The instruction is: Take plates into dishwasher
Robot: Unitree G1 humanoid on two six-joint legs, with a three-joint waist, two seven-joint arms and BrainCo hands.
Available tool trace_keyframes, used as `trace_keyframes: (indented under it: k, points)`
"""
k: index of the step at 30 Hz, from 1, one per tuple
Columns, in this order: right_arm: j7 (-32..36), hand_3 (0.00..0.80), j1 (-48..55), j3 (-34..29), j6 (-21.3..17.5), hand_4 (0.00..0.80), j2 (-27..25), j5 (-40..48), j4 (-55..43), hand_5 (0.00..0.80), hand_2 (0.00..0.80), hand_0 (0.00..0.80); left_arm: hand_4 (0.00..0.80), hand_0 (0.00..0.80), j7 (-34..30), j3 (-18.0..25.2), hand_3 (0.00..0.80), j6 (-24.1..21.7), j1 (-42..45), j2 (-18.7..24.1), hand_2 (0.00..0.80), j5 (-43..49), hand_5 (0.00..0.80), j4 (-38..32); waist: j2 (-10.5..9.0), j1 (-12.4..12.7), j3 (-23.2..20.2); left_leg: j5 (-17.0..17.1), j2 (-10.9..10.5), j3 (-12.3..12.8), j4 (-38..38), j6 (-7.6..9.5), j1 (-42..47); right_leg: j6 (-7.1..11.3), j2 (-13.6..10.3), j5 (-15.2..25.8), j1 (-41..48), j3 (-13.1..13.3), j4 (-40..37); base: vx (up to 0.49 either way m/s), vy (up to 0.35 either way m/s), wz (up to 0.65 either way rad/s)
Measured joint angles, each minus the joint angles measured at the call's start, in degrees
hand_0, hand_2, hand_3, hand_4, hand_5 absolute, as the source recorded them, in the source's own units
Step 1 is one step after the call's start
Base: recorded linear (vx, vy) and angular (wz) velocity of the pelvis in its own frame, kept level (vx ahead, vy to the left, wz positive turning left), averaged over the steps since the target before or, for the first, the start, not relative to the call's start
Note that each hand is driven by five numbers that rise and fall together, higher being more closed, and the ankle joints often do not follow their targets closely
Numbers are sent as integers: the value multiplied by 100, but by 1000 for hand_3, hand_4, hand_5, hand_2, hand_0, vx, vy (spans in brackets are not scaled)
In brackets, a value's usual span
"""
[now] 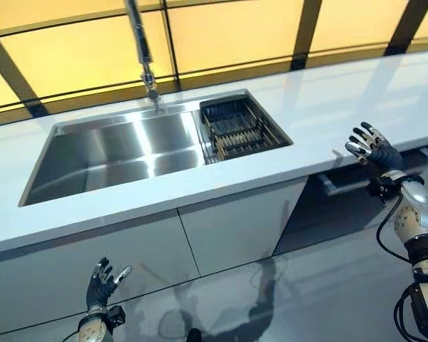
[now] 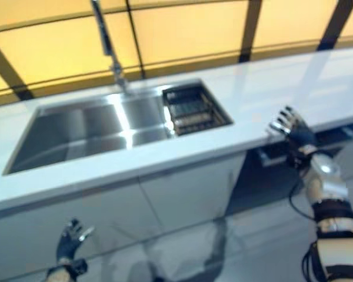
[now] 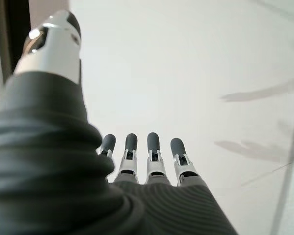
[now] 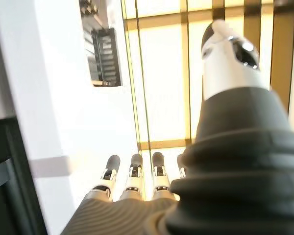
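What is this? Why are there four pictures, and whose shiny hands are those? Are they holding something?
They belong to a robot with two arms. Two pictures come from cameras in its head, looking down at a kitchen counter. The other two come from cameras on its wrists, looking along its fingers. In the counter there is a metal sink with a tap and a dark rack beside the basin. The right hand is up at the counter's edge; the left hand is low, in front of the white cabinets. Both hands are open and hold nothing. No plates show.
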Motion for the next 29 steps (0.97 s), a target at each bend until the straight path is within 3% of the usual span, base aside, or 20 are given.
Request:
trace_keyframes:
  k: [8, 10, 13, 15, 18, 22, 29]
  points:
    - [-65, 0, 994, 336, 517, 0, 144, -1147, -178, 0, 0, 0, 0, 0, -71, -26, 0, 84, 17, -24, 0, 7, 0, -2, -140, 33, -196, -17, -8, 3, -2, 19, 106, -7, -13, -28, 103, -1, 1, 37, 20, 1]
    - [-201, 0, 1471, 502, 683, 0, 390, -1350, -533, 0, 0, 0, 0, 0, -49, -20, 0, 91, 31, -57, 0, 5, 0, -5, -202, -1, -236, -18, -3, 5, -4, 19, 116, -11, -8, -30, 111, -1, 1, 35, 42, 0]
    - [-264, 0, 2251, 812, 739, 0, 1219, -1406, -1146, 0, 0, 0, 0, 0, -21, -26, 0, 111, 89, -183, 0, 7, 0, -3, -247, -130, -264, -42, 1, 9, -26, 17, 192, -9, -4, -50, 231, -2, -1, 37, 34, 0]
    - [-331, 0, 2645, 867, 661, 0, 1675, -1407, -1341, 0, 0, 0, 0, 0, 33, -29, 0, 108, 60, -308, 0, 9, 0, -10, -244, -131, -290, -45, 4, 10, -25, 17, 203, -7, -4, -56, 245, -1, 0, 40, 46, 1]
    - [-538, 0, 3400, 1032, 225, 0, 2458, -1518, -1782, 0, 0, 0, 0, 0, 90, -28, 0, 109, 93, -494, 0, 9, 0, -14, -247, -130, -329, -46, 24, 8, -27, 18, 194, -20, 16, -68, 245, -2, 5, 29, 46, 2]
    - [-654, 0, 3967, 1424, -249, 0, 2998, -1790, -2092, 0, 0, 0, 0, 0, 206, -30, 0, 109, 145, -692, 0, 3, 0, -123, -243, -123, -393, -45, 21, 7, -29, 22, 190, -13, 9, -75, 251, -3, 11, 38, 46, 2]
    - [-721, 0, 4042, 1675, -358, 0, 3066, -1833, -2109, 0, 0, 0, 0, 0, 269, -27, 0, 105, 159, -721, 0, 0, 0, -245, -231, -113, -610, -48, 26, 0, -30, 33, 189, -6, 4, -84, 257, -18, 17, 21, 18, 1]
